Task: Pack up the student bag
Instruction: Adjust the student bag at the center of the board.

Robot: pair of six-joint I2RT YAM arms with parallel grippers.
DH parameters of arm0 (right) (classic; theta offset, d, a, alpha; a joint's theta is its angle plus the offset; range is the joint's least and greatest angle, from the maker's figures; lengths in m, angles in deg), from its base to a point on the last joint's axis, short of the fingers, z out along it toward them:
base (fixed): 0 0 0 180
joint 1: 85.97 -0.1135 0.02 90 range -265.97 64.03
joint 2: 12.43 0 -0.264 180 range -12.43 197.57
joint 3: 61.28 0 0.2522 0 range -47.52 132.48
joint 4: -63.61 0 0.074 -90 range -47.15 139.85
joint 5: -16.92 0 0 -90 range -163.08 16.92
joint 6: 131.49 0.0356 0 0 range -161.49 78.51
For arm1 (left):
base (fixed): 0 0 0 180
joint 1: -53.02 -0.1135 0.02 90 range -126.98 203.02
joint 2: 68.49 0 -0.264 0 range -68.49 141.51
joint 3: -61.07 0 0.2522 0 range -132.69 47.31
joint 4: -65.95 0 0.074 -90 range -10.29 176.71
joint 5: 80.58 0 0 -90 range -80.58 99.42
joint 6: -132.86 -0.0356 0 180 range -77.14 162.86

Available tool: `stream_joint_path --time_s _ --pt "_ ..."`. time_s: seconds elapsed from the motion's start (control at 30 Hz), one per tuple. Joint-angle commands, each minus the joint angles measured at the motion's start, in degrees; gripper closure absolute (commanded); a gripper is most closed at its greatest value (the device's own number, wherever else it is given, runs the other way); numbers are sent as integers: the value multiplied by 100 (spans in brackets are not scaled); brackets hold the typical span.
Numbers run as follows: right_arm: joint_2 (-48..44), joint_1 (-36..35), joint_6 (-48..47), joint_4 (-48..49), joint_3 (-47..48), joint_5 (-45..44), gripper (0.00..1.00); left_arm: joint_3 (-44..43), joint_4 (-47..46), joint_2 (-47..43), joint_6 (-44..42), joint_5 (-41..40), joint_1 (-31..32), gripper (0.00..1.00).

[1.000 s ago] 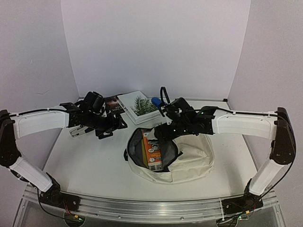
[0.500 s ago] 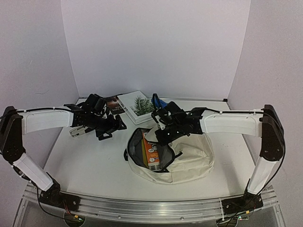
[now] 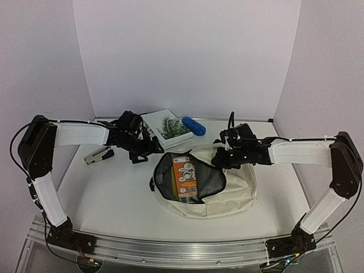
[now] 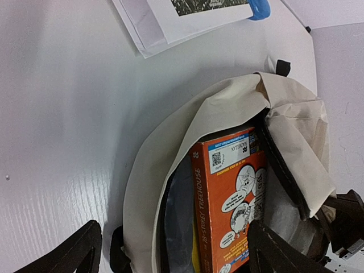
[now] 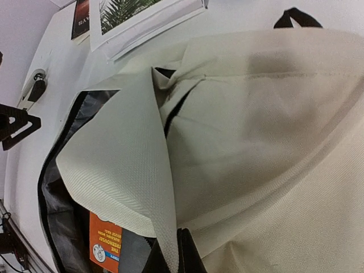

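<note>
The student bag [image 3: 227, 190] lies in the middle of the table, cream, its mouth open toward the left. An orange book [image 3: 186, 177] stands in its dark grey lining. My right gripper [image 3: 219, 161] is at the upper rim of the mouth, shut on the cream flap [image 5: 125, 170], which it holds lifted; the right wrist view shows the cloth pinched in my right gripper [image 5: 179, 259]. My left gripper [image 3: 149, 149] hovers open just left of the mouth. In its wrist view the left gripper [image 4: 170, 263] straddles the bag [image 4: 165, 165] and the orange book [image 4: 233, 193].
A white book with a palm picture [image 3: 166, 126] and a dark book [image 3: 136, 124] lie behind the bag. A blue capsule-shaped case [image 3: 194, 125] rests beside them. A silver and black stapler-like tool [image 3: 98, 154] sits at the left. White walls close in the back and sides.
</note>
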Motion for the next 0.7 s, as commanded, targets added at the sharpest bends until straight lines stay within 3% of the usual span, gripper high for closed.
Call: stream_joint_path --time_s 0.0,0.17,0.4,0.57,0.67 --pt "-83 390 792 745 -490 178 100 -529 345 514 -375 132 100 14" --pt "38 577 1008 894 -739 347 100 -653 367 873 -339 375 166 31" --pt "240 626 1042 1142 -777 407 100 -655 103 1099 -222 722 205 65" --pt "119 683 1100 1140 -800 274 100 -466 -124 932 -108 739 203 97" --pt "-136 720 1132 1130 -798 145 100 -266 -217 509 -122 261 198 100"
